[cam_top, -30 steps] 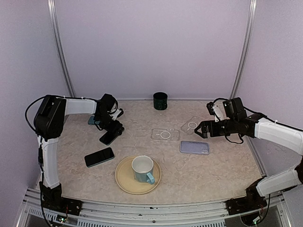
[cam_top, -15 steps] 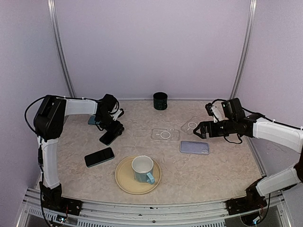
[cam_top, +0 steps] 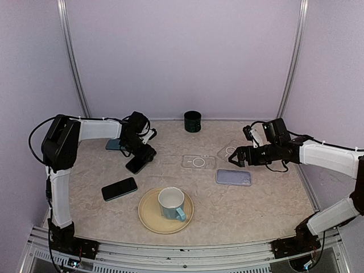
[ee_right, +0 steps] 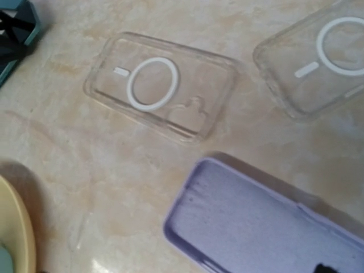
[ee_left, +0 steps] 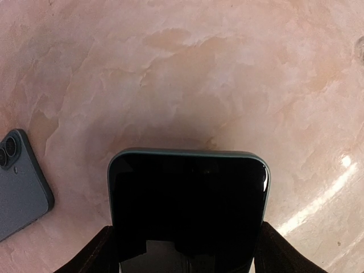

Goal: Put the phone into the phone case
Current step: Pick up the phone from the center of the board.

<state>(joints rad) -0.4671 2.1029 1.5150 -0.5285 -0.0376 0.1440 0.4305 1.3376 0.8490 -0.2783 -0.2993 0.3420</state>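
On the left of the mottled, beige, stone-look worktop (cam_top: pixel 261 210), the left hand (cam_top: pixel 143 156) grips a slab-shaped phone (ee_left: pixel 187 210) by its long edges, with one of its fingers (ee_left: pixel 94 256) on each side. The phone's front is glossy black with a thin grey-green rim and rounded corners, and its lower end is cut off in the wrist view. It is held over the worktop, well apart from every case. Behind it lies a blue-grey phone (ee_left: pixel 17 185), back up with two lenses showing, half hidden by the arm from above. Nearer the front lies a dark phone (cam_top: pixel 119 188), flat; which face is up is hard to tell. That makes three phones. Next comes a round beige plate (cam_top: pixel 149 219) carrying a white mug (cam_top: pixel 170 200) with a teal handle. A dark green cup (cam_top: pixel 193 121) stands by the back wall. Three cases follow. A clear case (ee_right: pixel 162 94) with a white ring lies flat. A second clear case (ee_right: pixel 310 68) is cut off at the frame edge. A matte lilac case (ee_right: pixel 256 227) lies hollow side up, its near end cropped. The right hand (cam_top: pixel 235 157) hovers by the second clear case, spread wide with nothing between its fingers.
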